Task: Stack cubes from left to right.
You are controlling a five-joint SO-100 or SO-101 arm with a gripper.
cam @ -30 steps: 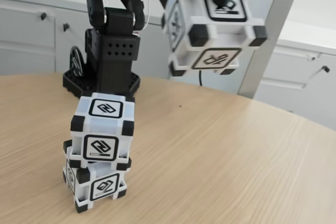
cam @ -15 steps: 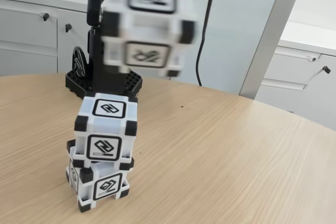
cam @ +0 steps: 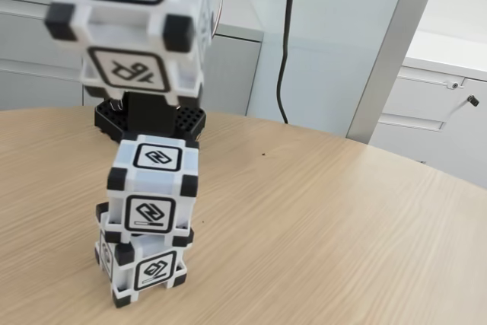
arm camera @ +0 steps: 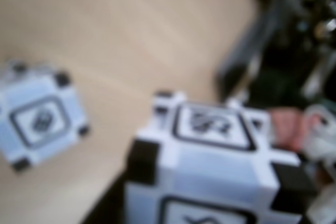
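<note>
Fixed view bright, even and diffuse with soft shadows on the table, stacked cubes sharp, raised cube motion-smeared; wrist view heavily blurred throughout, its near cube and glyphs unreadable.

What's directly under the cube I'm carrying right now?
Below the carried cube in the fixed view stands the two-cube stack, slightly right of it, with a clear air gap. The arm's base behind is partly covered.

Three cubes show in the fixed view: a bottom cube on the worktop, a second cube stacked on it, and a third cube up in the air above them. One robot arm base stands behind. Two cubes appear in the blurred wrist view.
</note>
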